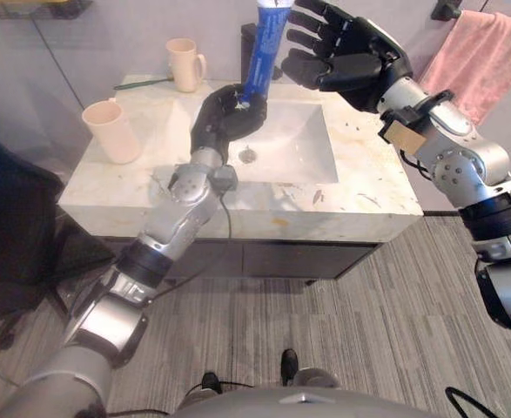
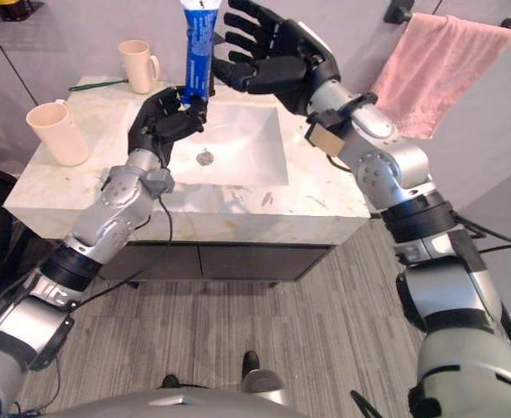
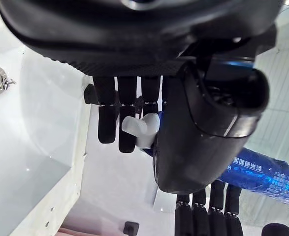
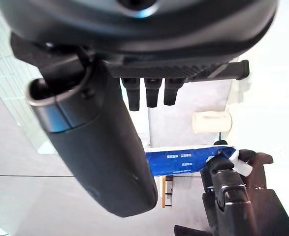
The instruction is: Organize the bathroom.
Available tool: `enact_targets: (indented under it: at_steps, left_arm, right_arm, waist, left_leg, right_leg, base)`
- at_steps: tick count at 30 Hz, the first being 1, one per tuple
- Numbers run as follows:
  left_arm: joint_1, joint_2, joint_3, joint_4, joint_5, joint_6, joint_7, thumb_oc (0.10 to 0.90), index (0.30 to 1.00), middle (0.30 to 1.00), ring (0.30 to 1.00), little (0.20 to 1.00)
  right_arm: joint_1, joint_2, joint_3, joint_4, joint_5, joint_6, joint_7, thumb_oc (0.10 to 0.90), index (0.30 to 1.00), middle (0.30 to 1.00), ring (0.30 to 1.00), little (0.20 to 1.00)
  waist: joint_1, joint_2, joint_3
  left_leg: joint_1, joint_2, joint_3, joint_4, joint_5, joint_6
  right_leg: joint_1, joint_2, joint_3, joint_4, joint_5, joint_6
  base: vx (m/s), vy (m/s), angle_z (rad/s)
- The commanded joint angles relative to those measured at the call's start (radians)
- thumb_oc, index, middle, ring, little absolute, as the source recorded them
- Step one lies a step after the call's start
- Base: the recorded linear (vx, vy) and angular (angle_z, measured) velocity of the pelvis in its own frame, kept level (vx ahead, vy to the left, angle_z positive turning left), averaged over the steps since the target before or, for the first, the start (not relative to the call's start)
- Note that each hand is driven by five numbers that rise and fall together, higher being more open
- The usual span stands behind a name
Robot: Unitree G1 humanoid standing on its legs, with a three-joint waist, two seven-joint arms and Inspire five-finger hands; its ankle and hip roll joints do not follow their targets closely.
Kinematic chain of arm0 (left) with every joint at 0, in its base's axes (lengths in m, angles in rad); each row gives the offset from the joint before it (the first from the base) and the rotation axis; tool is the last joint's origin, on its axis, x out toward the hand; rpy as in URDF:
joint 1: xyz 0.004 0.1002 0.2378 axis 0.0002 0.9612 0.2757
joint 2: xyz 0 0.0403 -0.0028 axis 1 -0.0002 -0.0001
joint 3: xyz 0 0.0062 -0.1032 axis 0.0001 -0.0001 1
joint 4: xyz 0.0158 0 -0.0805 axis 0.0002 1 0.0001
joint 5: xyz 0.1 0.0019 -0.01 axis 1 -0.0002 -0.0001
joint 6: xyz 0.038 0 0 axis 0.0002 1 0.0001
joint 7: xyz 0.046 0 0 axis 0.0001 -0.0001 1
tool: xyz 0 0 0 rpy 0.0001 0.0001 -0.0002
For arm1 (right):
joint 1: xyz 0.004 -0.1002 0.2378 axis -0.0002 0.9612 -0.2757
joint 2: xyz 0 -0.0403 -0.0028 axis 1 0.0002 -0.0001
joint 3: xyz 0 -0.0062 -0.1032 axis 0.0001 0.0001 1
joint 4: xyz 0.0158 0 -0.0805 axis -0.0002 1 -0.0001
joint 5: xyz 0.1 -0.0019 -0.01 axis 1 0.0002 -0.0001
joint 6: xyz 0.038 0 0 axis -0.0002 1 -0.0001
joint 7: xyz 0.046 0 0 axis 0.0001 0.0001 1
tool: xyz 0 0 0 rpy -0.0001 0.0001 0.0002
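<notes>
Tube (image 1: 268,48): stood upright, cap down, over the back of the sink (image 1: 303,131).
Left hand (image 1: 225,117): fingers curled round the tube's cap end.
Right hand (image 1: 342,48): spread wide, just beside the tube, holding nothing.
Cups (image 1: 111,131): left of the sink.
Towel (image 1: 486,61): hung right of the sink.

Counter: we saw a pale marble vanity top (image 1: 359,205) with a sunken basin (image 1: 303,144) beneath our left hand (image 1: 225,117).
Cups: two cream cups (image 1: 111,131) (image 1: 185,64) stood left of that hand.
Toothbrush: green one (image 1: 142,84) lay beside the farther cup.
</notes>
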Motion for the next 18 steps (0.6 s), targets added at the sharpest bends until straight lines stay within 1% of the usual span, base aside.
enact_targets:
  at_steps: [1, 7, 18]
  left_arm:
    - [-0.192, 0.001, -0.023, -0.009, 0.058, -0.116, -0.028, 0.4, 0.3, 0.3, 0.3, 0.3]
    - [-0.191, -0.009, -0.028, -0.005, 0.057, -0.112, -0.034, 0.4, 0.3, 0.3, 0.3, 0.3]
    - [-0.183, -0.028, -0.037, 0.001, 0.055, -0.109, -0.058, 0.4, 0.3, 0.3, 0.3, 0.3]
  right_arm:
    - [-0.153, 0.031, -0.047, 0.042, 0.048, -0.116, -0.006, 0.8, 0.9, 0.9, 0.9, 0.9]
    - [-0.173, 0.046, -0.046, 0.072, 0.073, -0.132, -0.009, 0.8, 0.9, 0.9, 0.9, 0.9]
    - [-0.199, 0.069, -0.032, 0.111, 0.065, -0.144, -0.024, 0.8, 0.9, 0.9, 0.9, 0.9]
  waist:
    - [0.02, -0.016, -0.103]
    - [0.026, -0.013, -0.102]
    - [0.037, -0.013, -0.103]
  left_leg:
    - [-0.018, -0.055, 0.005, 0.06, -0.033, 0.038]
    - [-0.017, -0.055, 0.004, 0.061, -0.034, 0.038]
    - [-0.018, -0.057, -0.003, 0.066, -0.035, 0.039]
  right_leg:
    - [-0.021, 0.052, 0.005, 0.155, -0.184, 0.046]
    - [-0.021, 0.049, 0.0, 0.158, -0.185, 0.047]
    - [-0.018, 0.044, -0.01, 0.16, -0.185, 0.048]
  base:
    - [0.0, 0.0, 0.0]
    - [0.0, 0.0, 0.0]
    - [0.0, 0.001, 0.01]
